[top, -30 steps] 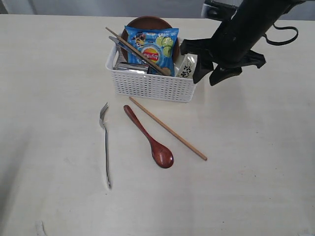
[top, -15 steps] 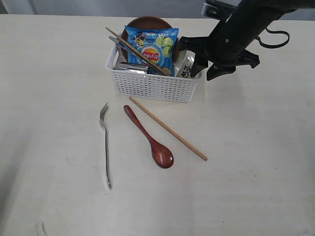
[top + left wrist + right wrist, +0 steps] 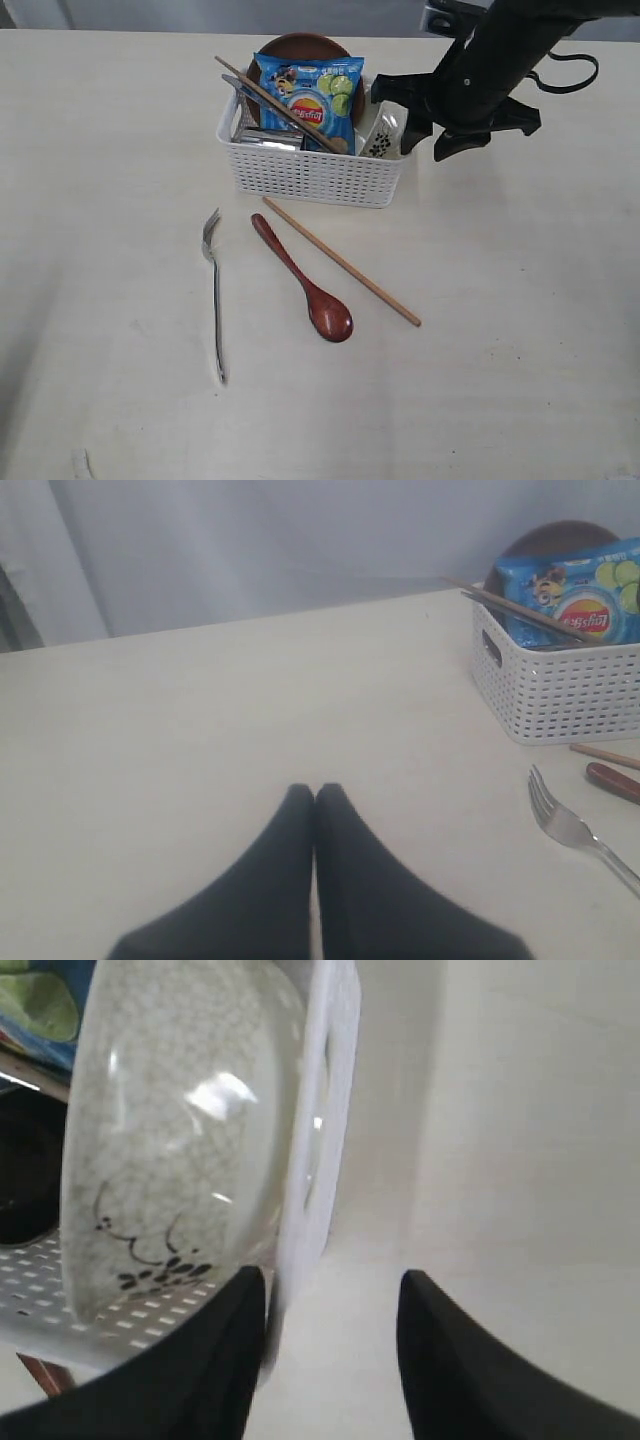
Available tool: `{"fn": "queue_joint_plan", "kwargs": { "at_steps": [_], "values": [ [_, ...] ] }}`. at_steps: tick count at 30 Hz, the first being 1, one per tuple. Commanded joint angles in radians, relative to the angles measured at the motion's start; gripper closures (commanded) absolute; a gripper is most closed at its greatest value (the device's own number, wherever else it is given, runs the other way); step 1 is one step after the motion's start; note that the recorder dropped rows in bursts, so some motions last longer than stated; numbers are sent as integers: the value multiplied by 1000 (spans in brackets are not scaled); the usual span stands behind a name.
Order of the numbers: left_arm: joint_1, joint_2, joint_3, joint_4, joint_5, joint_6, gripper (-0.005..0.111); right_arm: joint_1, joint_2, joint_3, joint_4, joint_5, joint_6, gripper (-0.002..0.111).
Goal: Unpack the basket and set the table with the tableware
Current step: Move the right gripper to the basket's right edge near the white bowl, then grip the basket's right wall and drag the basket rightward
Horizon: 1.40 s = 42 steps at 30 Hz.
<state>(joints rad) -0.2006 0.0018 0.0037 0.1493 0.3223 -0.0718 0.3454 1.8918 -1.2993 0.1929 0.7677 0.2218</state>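
A pale cream surface (image 3: 520,300) with faint wood grain is seen filling the exterior view, with a grey backdrop (image 3: 200,12) just glimpsed past the far edge. The white perforated basket (image 3: 310,175) is parked toward 12 o'clock from the middle of the surface. Inside it, a blue snack bag (image 3: 310,100) is propped upright, and a brown plate (image 3: 295,45) is stood on edge behind it on the 12 o'clock side. A wooden chopstick (image 3: 262,93) is laid slantwise across the bag, with a steel knife (image 3: 238,89) tucked alongside. A white floral bowl (image 3: 383,133) is wedged on its side against the basket's 3 o'clock end wall. Something silvery (image 3: 265,138) is sat near the 9 o'clock end; what it is can't be told.

Out on the surface, at 6 o'clock of the basket, a second chopstick (image 3: 341,261) is laid diagonally, with one end close to the basket wall. A dark red-brown spoon (image 3: 295,270) is laid just beside it at its 8 o'clock. A steel fork (image 3: 216,310) is found at 7 o'clock of the basket, tines pointed toward it.

The right gripper (image 3: 422,153) is held at the basket's 3 o'clock end, jaws spread and nothing clamped. In the right wrist view the end wall is seen in the gap. The left gripper (image 3: 315,792) is clenched on nothing, well above bare surface.
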Motion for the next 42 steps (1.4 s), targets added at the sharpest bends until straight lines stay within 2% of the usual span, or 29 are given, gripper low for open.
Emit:
{"fn": "queue_joint_plan", "kwargs": {
  "at_steps": [1,13,15,19,20,25,32,35,42],
  "values": [
    [2,-2,-4,-4,-1,-1,107,-6,0,-1,-22,-1,1,67],
    [2,-2,-4,-4,-1,-1,107,-5,66,-1,-11,-25,-1,70],
    [2,-2,-4,-4,-1,2,107,-5,66,-1,-26,-37,-1,80],
    [2,-2,-4,-4,-1,2,107,-7,66,-1,-52,-50,1,107],
    [2,-2,-4,-4,-1,2,107,-10,66,-1,-59,-52,4,108],
    [2,-2,-4,-4,-1,2,107,-55,66,-1,-87,-23,31,109],
    [2,-2,-4,-4,-1,2,107,-169,35,11,-184,130,9,109],
    [2,-2,-4,-4,-1,2,107,-196,-15,44,-242,154,-9,109],
    [2,-2,-4,-4,-1,2,107,-215,-148,188,-242,211,-160,109]
  ]
}}
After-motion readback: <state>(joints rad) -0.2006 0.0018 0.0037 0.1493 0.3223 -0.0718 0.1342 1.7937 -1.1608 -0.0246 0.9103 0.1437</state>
